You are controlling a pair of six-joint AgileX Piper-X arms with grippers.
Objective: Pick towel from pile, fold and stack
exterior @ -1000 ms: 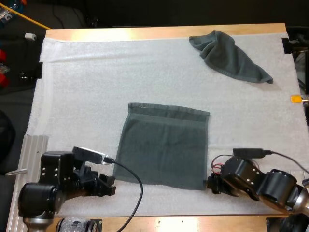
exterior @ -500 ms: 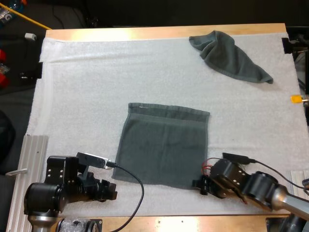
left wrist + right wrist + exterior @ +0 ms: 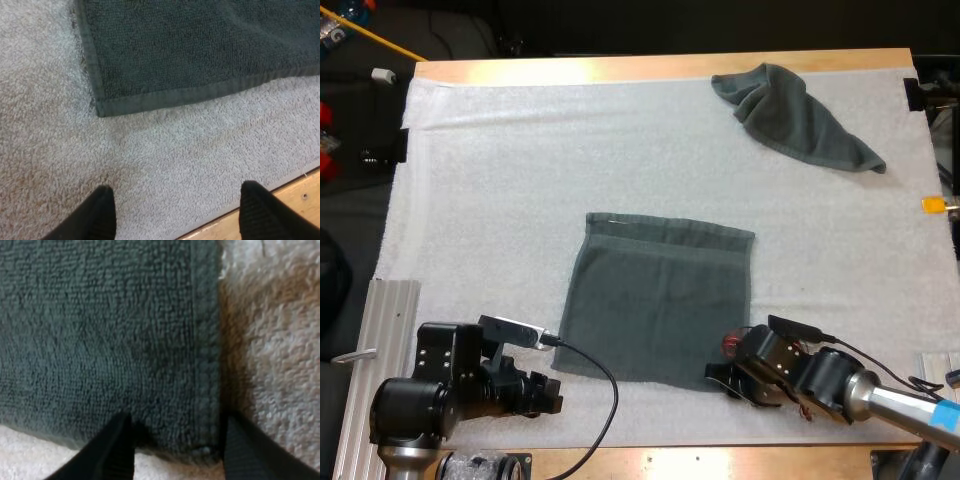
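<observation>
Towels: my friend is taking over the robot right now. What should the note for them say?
Left claw: open, well above the white mat, just short of the near left corner of the flat towel.
Right claw: open, one finger on each side of that towel's near right corner, not closed on it.
The flat towel is spread out mid-mat. The crumpled towel is at the mat's far right.
Done: one towel is laid flat.
Left: grip both near corners, fold, stack, then probably do the crumpled towel.
</observation>
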